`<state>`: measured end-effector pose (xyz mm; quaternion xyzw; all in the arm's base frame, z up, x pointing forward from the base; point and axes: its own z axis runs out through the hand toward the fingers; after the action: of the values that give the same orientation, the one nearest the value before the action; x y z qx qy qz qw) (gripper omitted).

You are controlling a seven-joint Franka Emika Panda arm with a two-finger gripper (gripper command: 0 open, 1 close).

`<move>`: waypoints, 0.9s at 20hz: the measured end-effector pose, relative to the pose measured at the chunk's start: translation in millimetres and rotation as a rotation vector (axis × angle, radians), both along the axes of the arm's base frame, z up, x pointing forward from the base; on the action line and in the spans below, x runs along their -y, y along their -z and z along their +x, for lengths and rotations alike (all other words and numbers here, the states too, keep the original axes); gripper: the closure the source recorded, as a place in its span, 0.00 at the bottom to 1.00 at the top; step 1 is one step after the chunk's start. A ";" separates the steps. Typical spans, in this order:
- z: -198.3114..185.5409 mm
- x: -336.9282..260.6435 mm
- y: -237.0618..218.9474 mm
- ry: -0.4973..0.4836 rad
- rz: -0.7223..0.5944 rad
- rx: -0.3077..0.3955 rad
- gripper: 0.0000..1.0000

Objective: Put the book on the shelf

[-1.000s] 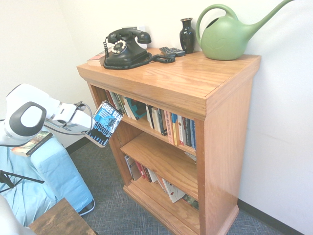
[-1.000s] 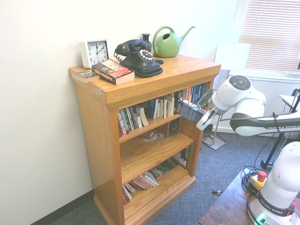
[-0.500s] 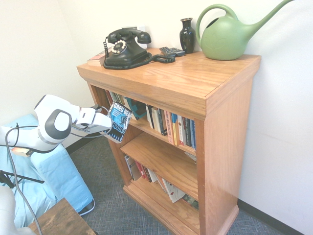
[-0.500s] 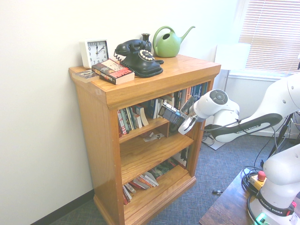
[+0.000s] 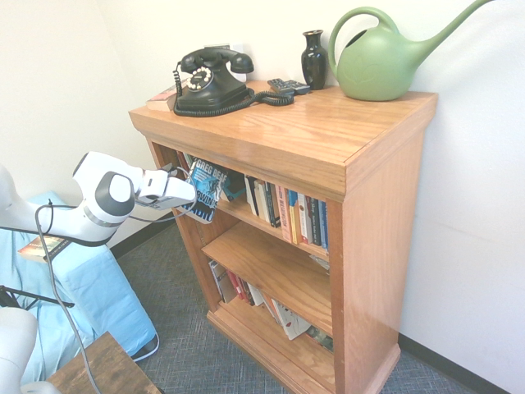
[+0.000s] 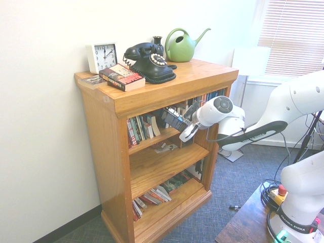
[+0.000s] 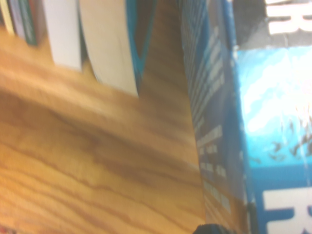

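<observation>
Gripping book (image 5: 204,190), tool (image 5: 185,195) at shelf (image 5: 246,215) opening

End effector (image 5: 185,195) holds book (image 5: 204,190) at shelf (image 5: 246,215).

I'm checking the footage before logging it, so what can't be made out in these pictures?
- Gripper fingers: hidden by the blue-and-black paperback book in the first exterior view, too small in the second.
- Book title: cut off by the wrist view's edge.
- Upright book spines on the oak bookcase's top inner shelf: lettering too small in both exterior views.

White arm (image 5: 98,205) extended, end effector (image 5: 190,195) clamped, angled downward.
</observation>
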<state>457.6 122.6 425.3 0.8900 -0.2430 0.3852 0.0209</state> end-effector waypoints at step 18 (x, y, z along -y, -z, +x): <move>71.8 -1.2 2.2 0.047 0.126 -0.018 1.00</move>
<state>529.3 123.8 423.0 0.8870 -0.2874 0.3606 -0.0241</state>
